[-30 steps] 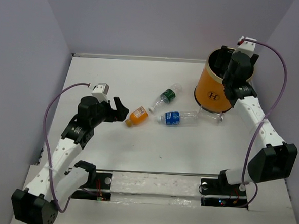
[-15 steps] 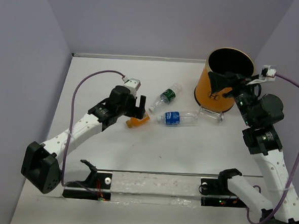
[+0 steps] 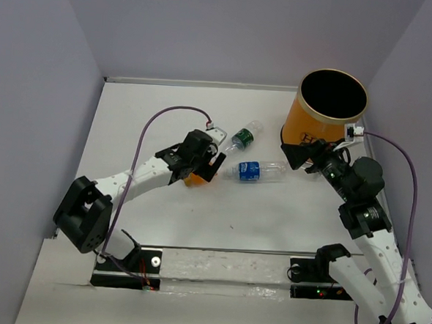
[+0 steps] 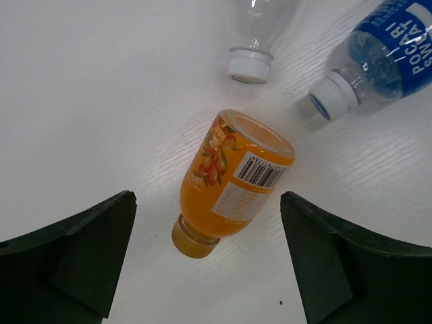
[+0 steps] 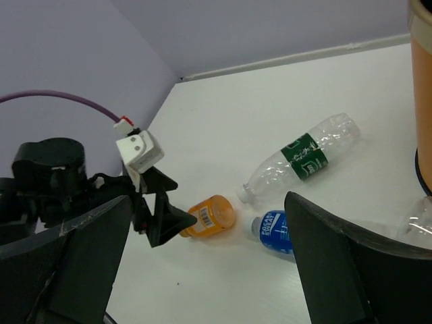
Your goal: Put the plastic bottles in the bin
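Observation:
An orange-filled bottle lies on the white table between my left gripper's open jaws, its cap toward the camera. My left gripper hovers over it, not touching; only a bit of the bottle shows from above. A green-label bottle and a blue-label bottle lie just to the right. The orange bin stands upright at the back right. My right gripper is open and empty in front of the bin. A clear bottle lies at the bin's foot.
Purple walls close in the table on the left, back and right. The left arm's purple cable loops above the table. A clear rail runs along the near edge between the arm bases.
My left gripper has swung right and come down over the orange bottle. My right gripper has left the bin's mouth and moved to the bin's front, facing the bottles.

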`<state>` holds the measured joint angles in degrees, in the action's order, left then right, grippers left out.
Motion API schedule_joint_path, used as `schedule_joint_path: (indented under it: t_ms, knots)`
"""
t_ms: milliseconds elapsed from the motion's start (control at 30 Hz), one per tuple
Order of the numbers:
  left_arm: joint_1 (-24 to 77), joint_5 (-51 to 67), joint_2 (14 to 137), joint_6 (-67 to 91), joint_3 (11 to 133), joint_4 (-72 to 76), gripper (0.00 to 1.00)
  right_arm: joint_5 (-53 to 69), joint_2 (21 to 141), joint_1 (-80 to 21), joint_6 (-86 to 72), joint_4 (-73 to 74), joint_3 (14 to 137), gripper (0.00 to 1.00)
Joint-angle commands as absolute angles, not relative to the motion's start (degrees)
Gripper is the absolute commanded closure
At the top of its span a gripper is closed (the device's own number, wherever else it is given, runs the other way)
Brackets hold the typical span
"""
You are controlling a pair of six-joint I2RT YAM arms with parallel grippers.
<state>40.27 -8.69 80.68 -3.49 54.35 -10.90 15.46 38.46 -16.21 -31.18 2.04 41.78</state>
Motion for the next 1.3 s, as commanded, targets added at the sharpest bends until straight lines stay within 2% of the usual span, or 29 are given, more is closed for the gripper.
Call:
schedule_joint_path:
  t_ms: [0, 167, 333, 433, 467, 567, 667, 867, 967, 1033, 1067, 1167, 1267]
  knots:
    - [39.55, -10.90, 85.07, -5.36, 55.28, -10.11, 0.01, 19.16, 36.13, -16.44, -32.25, -1.49, 41.49, 0.01]
    - [39.29, -5.20, 90.43, -5.45, 57.04, -11.95, 0.01, 20.04, 33.93, -16.44, -33.05, -0.36, 39.82, 0.01]
    - [39.20, -5.80, 92.63, -5.10, 56.69, -11.86, 0.03, 20.57, 33.40, -16.44, -33.22, -0.18, 39.20, 0.01]
    - [38.76, -5.71, 95.09, -5.01, 57.48, -12.13, 0.14, 20.74, 33.40, -16.44, -33.40, -0.18, 38.94, 0.01]
    - [38.67, -5.80, 95.45, -4.92, 57.48, -12.04, 0.25, 21.09, 33.40, -16.44, -33.40, -0.18, 38.85, 0.01]
    - [38.67, -6.24, 95.71, -5.01, 57.30, -11.69, 0.43, 21.79, 33.57, -16.44, -33.40, 1.74, 38.50, 0.03]
    - [38.67, -7.03, 93.09, -5.01, 57.48, -12.04, 0.54, 22.58, 34.01, -16.44, -33.13, 3.25, 37.88, 0.04]
    - [38.85, -5.37, 81.32, -3.26, 55.90, -11.52, 0.54, 25.92, 36.21, -16.44, -35.59, 2.46, 37.26, 0.04]
    - [39.55, -0.63, 72.18, -1.23, 53.79, -10.37, 0.54, 27.77, 38.31, -16.44, -37.26, 0.71, 37.26, 0.04]
    - [40.43, 6.99, 63.76, 1.30, 50.38, -8.02, 0.55, 28.56, 40.68, -18.10, -37.88, -2.27, 37.88, 0.04]
    - [40.60, 7.03, 63.72, 1.93, 50.36, -6.95, 0.55, 28.48, 41.56, -18.80, -37.88, -2.29, 37.88, 0.04]
    - [41.13, 13.87, 58.20, 3.51, 45.54, -3.34, 0.57, 26.64, 46.12, -24.59, -35.87, -3.25, 39.81, 0.04]
    - [41.92, 17.22, 58.80, 3.17, 45.70, -3.08, 0.59, 23.47, 51.14, -31.54, -35.42, -4.65, 42.18, 0.04]
